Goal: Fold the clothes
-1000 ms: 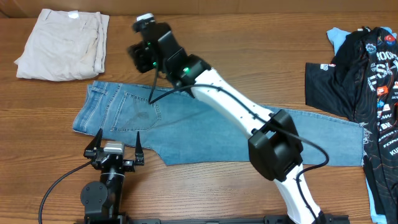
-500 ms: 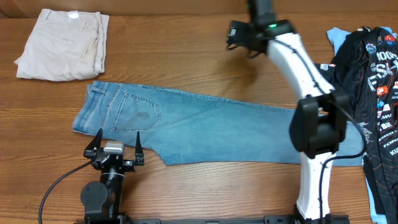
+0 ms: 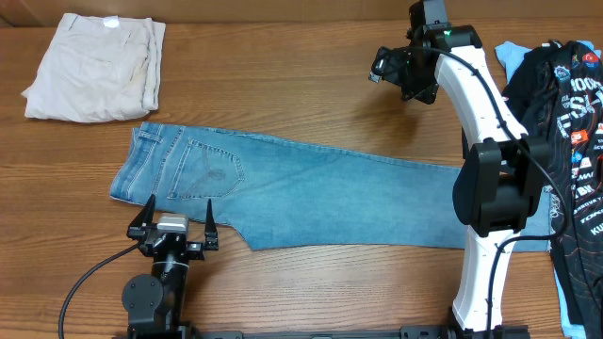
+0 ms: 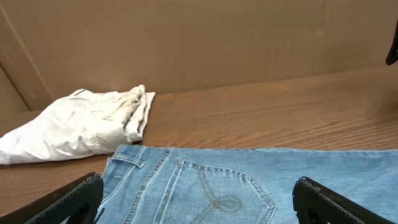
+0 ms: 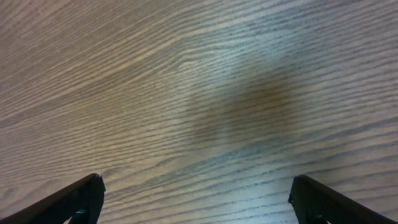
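Two claws stand released with nothing between their fingers, and which one should move next depends on how the jeans lie. The light-blue denim lies flat across the middle of the bench. Its long axis runs from the waistband and stitched back pocket at centre left to the leg ends at lower right, dipping slightly toward the right.

The left claw sits at lower left, its fingers pointing up the frame at the jeans' near edge, just below the waistband. In its wrist view the pocket fills the space between the spread fingers, so the waist end is right in front of it.

The right claw hangs in the upper right centre over bare wood, well apart from the denim. Its wrist view shows only wood grain between the fingers. The legs lie below it in the frame, toward the lower right, so that end looks like its natural share.

Other clothes sit aside: beige trousers, already folded, at upper left, and a black tee heaped over a pale-blue garment at the right edge.

I judge the jeans are already folded in half lengthwise. Bringing the leg ends over to the waist would mean working along that long axis.
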### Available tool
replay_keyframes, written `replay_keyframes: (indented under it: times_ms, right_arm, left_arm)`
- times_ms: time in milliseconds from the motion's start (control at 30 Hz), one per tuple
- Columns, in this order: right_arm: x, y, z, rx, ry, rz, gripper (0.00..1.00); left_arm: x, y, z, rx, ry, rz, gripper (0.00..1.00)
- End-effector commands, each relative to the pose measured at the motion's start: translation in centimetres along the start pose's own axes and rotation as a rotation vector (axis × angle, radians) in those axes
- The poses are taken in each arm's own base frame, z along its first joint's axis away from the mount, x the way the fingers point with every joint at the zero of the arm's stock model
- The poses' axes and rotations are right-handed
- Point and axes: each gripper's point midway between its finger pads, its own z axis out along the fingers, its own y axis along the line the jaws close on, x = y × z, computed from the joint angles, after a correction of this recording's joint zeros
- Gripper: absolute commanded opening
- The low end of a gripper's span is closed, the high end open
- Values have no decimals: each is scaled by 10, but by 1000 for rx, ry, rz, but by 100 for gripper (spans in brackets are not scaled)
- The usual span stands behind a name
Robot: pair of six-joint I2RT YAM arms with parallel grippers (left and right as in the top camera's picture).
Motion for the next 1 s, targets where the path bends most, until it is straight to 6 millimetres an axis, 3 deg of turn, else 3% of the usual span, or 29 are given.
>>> replay_keyframes:
  times_ms: [0,100,233,333,567,700,867,967]
  right_arm:
    - [-12,11,-26,-37,-55,-3,100]
    - [-13,11,-26,-41,-60,-3,100]
    - [-12,11,-26,-39,-54,-4,100]
    - [-12,12,-26,-39,-56,-4,100]
    - [-17,15,-27,-51,-78,-8,100]
    - [-16,18,-27,-73,-69,-10,100]
    - [-10,25,-27,-114,-38,-11,100]
    - [-6,23,-27,-105,-22,-16,100]
  left_arm:
    - [-2,-4,0,26,-11,-30,100]
    - [-22,-4,-1,31,-94,-21,100]
    - [-71,-19,-12,120,-301,19,100]
    - [-90,-15,-19,99,-376,30,100]
    - [-120,1,-13,28,-292,49,100]
    - [-146,9,16,34,-133,47,100]
    - [-172,10,80,130,127,131,100]
    - [-176,12,115,168,215,113,100]
